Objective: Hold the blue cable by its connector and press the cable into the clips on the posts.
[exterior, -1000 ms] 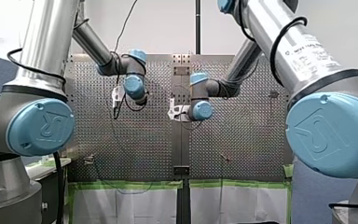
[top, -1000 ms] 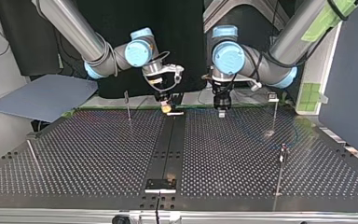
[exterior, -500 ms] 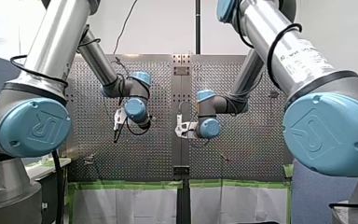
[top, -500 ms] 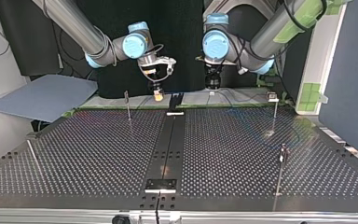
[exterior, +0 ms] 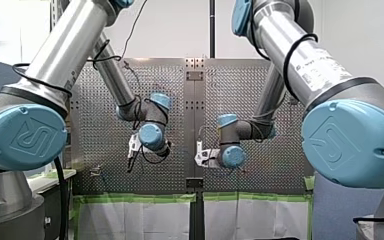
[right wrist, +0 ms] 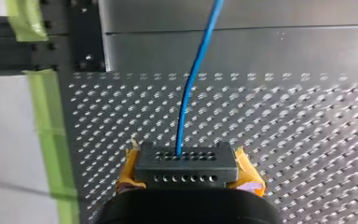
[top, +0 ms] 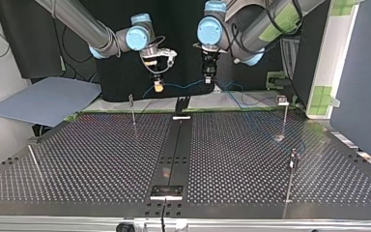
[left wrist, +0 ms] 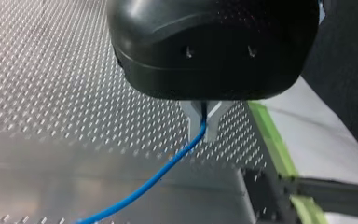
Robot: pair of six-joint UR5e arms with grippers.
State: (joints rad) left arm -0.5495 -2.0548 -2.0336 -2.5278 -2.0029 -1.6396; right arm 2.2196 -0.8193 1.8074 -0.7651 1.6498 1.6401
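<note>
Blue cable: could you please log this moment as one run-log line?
right gripper: shut on connector | left gripper: shut on blue cable | cable strung between grippers

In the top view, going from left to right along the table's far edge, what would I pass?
Blue-grey sheet → thin post → my right gripper, shut on the connector → my left gripper, shut on the blue cable → post with a clip → green tape.
</note>
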